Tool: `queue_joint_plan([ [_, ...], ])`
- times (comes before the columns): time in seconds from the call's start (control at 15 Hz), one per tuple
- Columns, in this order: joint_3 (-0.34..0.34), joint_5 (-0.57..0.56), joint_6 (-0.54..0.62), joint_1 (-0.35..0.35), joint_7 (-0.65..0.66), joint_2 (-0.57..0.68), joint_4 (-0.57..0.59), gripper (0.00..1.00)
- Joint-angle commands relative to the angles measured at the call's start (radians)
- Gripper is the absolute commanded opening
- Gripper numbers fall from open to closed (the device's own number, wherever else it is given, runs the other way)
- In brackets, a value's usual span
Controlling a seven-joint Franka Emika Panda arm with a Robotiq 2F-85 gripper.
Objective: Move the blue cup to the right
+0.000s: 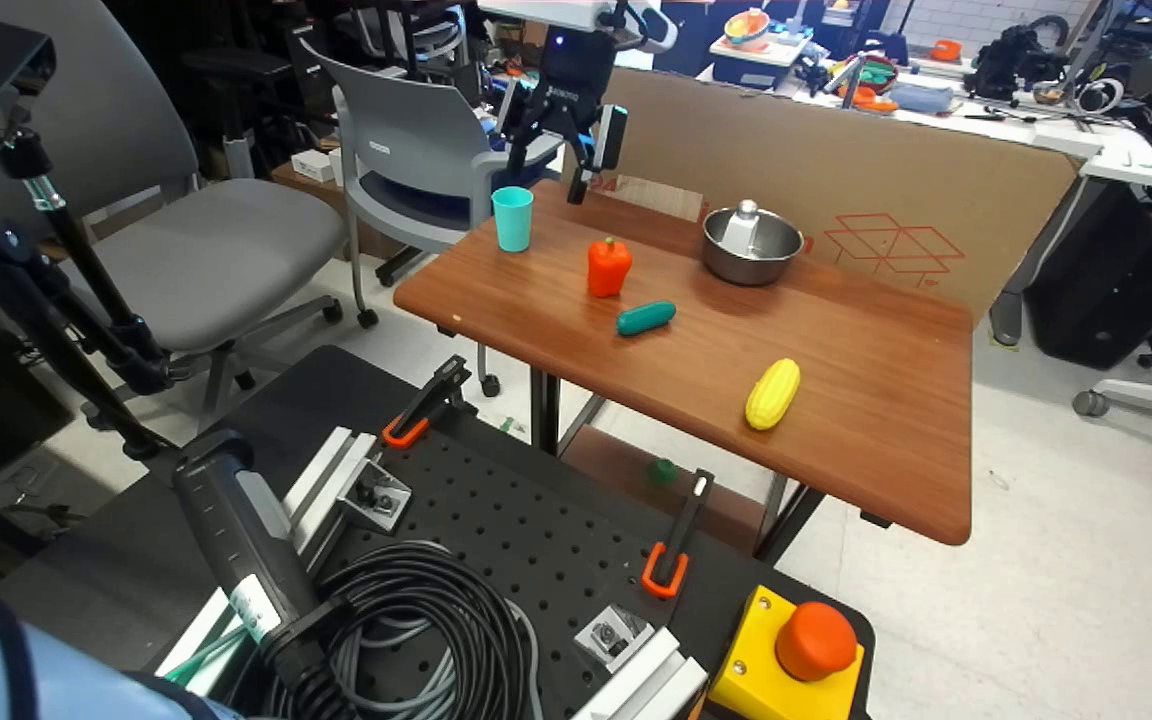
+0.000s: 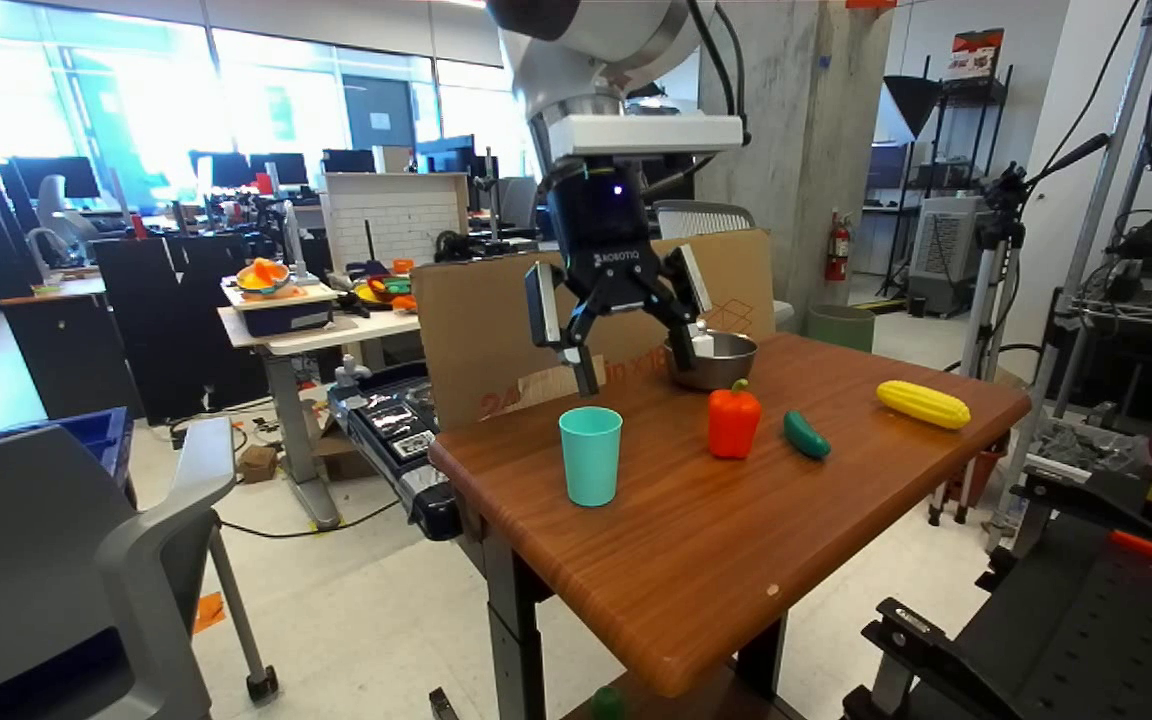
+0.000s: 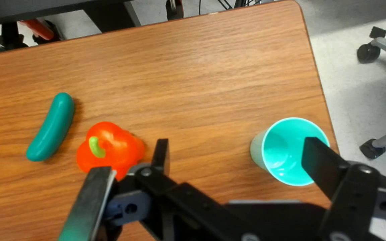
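The blue cup (image 1: 513, 220) is a small teal tumbler standing upright near a corner of the wooden table. It also shows in an exterior view (image 2: 591, 456) and at the right of the wrist view (image 3: 281, 150). My gripper (image 1: 547, 182) is open and empty above the table, in an exterior view (image 2: 636, 370) a little above and behind the cup. In the wrist view the gripper (image 3: 237, 150) has its fingers wide apart. The right finger overlaps part of the cup's rim from above. No contact with the cup shows.
An orange-red pepper (image 3: 111, 149) and a green cucumber (image 3: 50, 129) lie beside the cup's area. A metal bowl (image 1: 752, 262) with a white object and a yellow corn (image 1: 773, 394) are farther along the table. A cardboard sheet (image 1: 836, 170) stands along one table edge.
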Motion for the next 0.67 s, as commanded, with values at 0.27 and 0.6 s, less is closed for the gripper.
queue_joint_plan([
  [0.27, -0.009, -0.012, -0.102, 0.014, 0.028, 0.102, 0.097, 0.75],
  [0.6, -0.008, -0.009, -0.138, 0.023, 0.032, 0.122, 0.133, 0.42],
])
